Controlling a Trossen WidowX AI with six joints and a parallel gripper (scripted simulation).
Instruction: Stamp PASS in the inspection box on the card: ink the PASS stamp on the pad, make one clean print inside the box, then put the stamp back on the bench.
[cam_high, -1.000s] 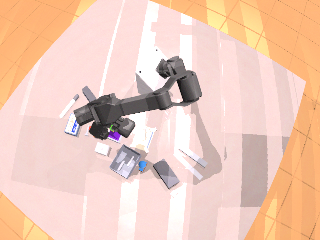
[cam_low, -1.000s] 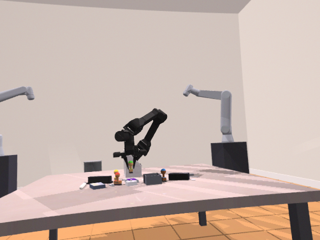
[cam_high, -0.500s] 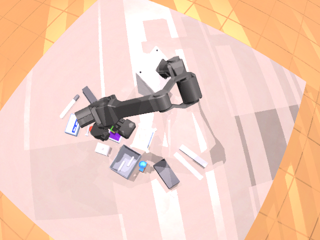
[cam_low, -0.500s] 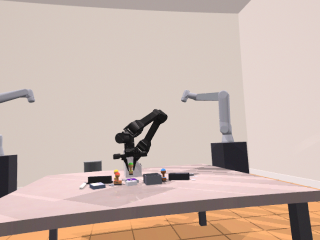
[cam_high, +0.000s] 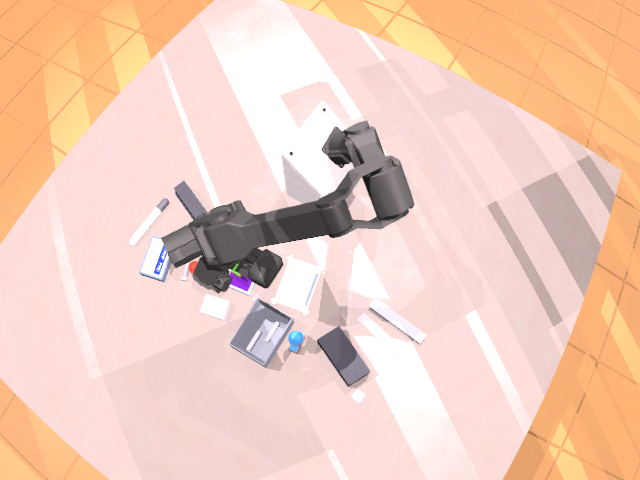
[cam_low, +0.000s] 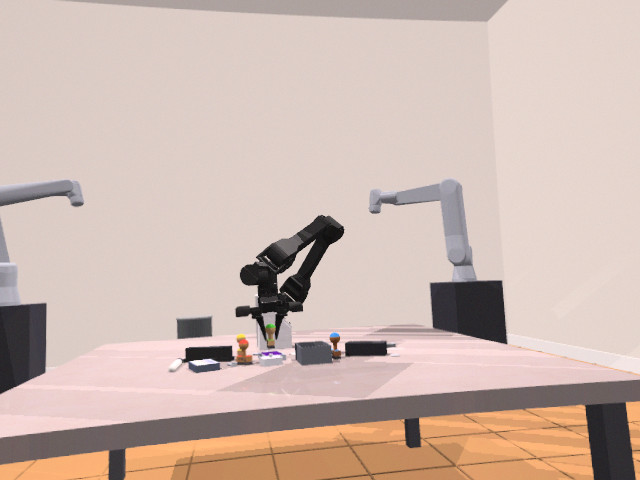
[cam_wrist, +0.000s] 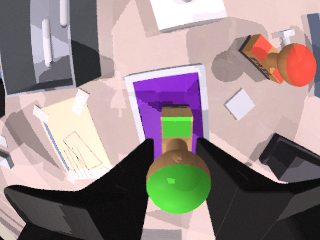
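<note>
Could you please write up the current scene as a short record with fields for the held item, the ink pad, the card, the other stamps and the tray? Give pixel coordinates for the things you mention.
held item: green-topped stamp (cam_high: 235, 269) (cam_low: 270, 334) (cam_wrist: 178, 185), between the fingers
ink pad: purple, open (cam_high: 240, 281) (cam_wrist: 150, 92); the held stamp is above it
card: cream (cam_high: 296, 284) (cam_wrist: 75, 132), beside the ink pad, taped down
other stamps: red-topped (cam_high: 193, 267) (cam_low: 243, 350) (cam_wrist: 297, 65), blue-topped (cam_high: 295, 338) (cam_low: 334, 338), yellow-topped (cam_low: 240, 337)
tray: grey (cam_high: 237, 349) (cam_low: 313, 354) (cam_wrist: 40, 90), holding white pieces
</note>
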